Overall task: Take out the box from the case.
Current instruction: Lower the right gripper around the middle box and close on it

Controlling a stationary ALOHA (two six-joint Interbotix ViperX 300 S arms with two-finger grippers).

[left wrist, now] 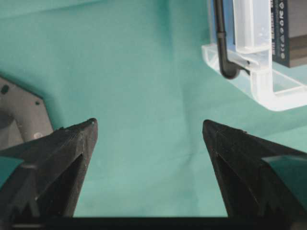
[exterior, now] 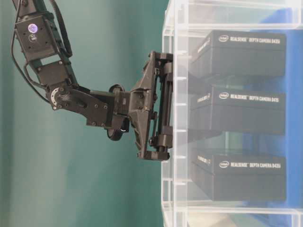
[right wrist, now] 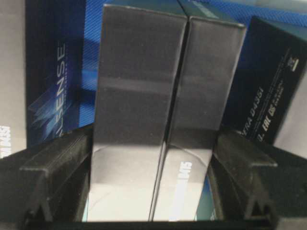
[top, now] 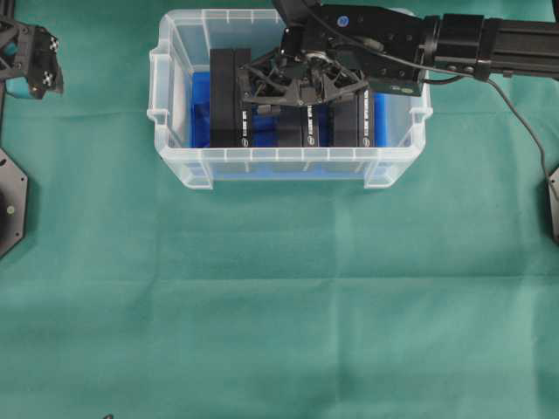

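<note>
box [right wrist: 158, 120] | not out, in case [top: 175, 166] | right gripper [right wrist: 153, 177] straddling it, grip unclear | left gripper [left wrist: 149, 139] spread, idle

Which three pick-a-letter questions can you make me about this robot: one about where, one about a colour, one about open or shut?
1. Where is the right gripper?
A. Down in the case, over the black boxes
B. On the cloth in front
C. Beside the other arm

2. What colour is the cloth under the case?
A. Red
B. Green
C. Yellow

3. How is the left gripper?
A. Shut on a box
B. Shut on nothing
C. Open

Answers: A, its fingers reach between the case walls; B, green cloth spreads all around; C, its fingers stand wide apart with only cloth between.
</note>
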